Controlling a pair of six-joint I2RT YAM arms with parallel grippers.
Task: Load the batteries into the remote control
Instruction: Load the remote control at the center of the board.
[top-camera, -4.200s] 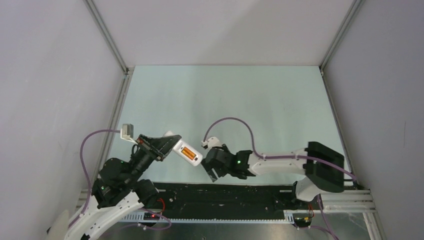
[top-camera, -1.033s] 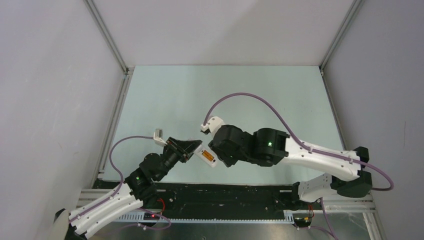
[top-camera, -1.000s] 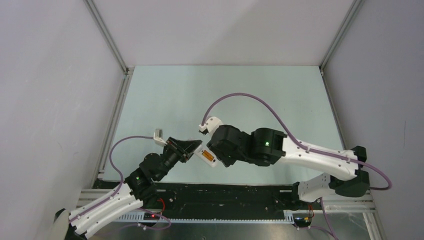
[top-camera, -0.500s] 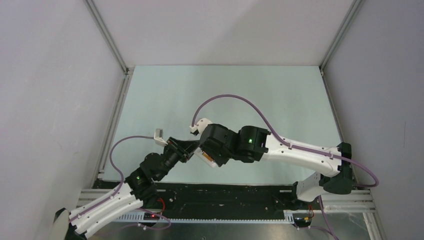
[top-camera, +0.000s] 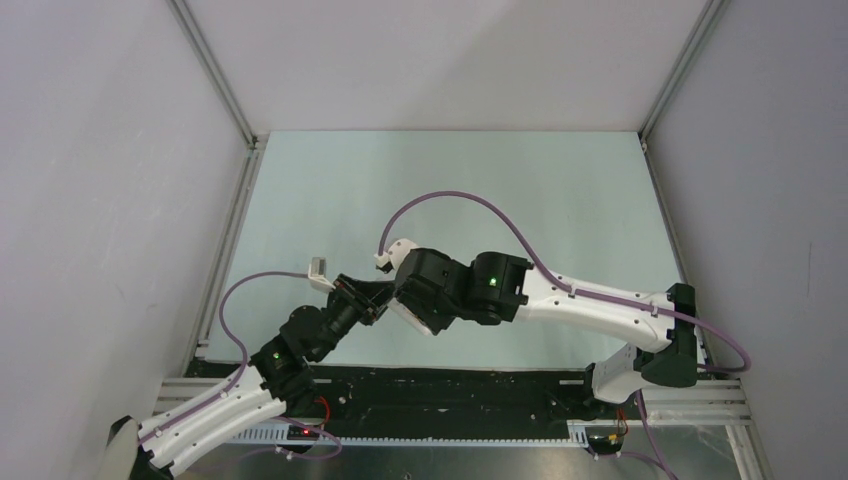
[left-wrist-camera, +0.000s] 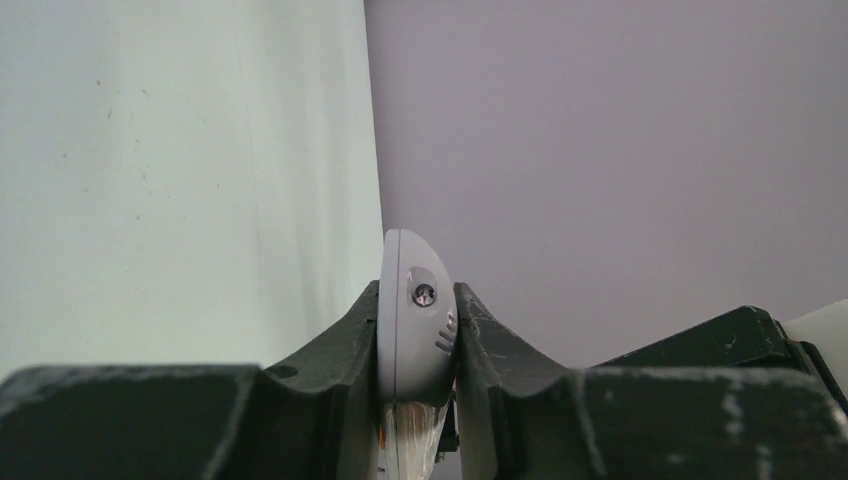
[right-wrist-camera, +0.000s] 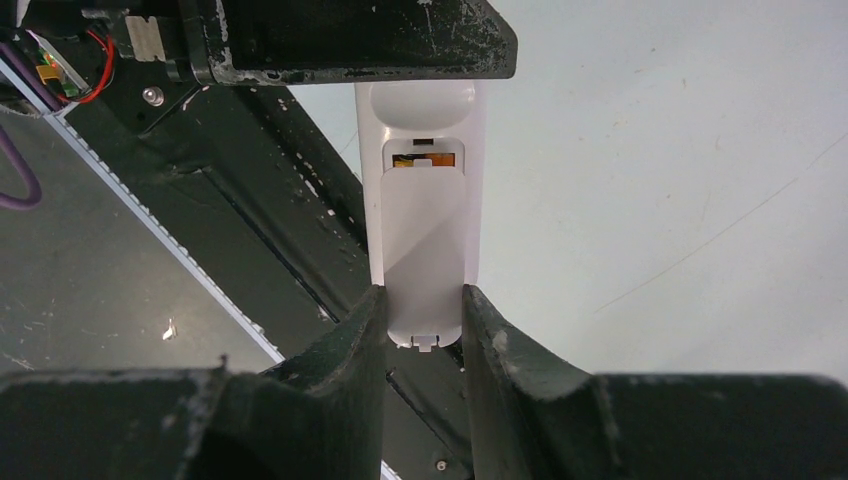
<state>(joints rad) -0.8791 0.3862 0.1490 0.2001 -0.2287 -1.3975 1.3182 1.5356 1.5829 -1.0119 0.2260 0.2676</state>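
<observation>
At the near edge of the desk (top-camera: 500, 170), my left arm (top-camera: 230, 400) reaches up and to the right. Its end effector (left-wrist-camera: 417, 305) is clamped on one end of the remote control (left-wrist-camera: 405, 265), whose rounded edge stands up between the two fingers (left-wrist-camera: 345, 335) in the left wrist view. The remote is held over the near part of the desk, left of the middle, spanning the gap between the two end effectors; as far as I can tell it is clear of the surface. In the right wrist view its back faces the camera. A thin orange strip of the batteries (right-wrist-camera: 425, 160) shows in the recess, just past the far edge of the white battery cover (right-wrist-camera: 425, 240). The cover lies over most of the recess and overhangs the remote's nearer end. My right end effector (right-wrist-camera: 424, 300) is closed on that cover, one finger against each long side. From above, the two end effectors meet and hide nearly all of the remote. Farther out, the right arm's purple cable (top-camera: 450, 195) arches toward the middle of the desk.
</observation>
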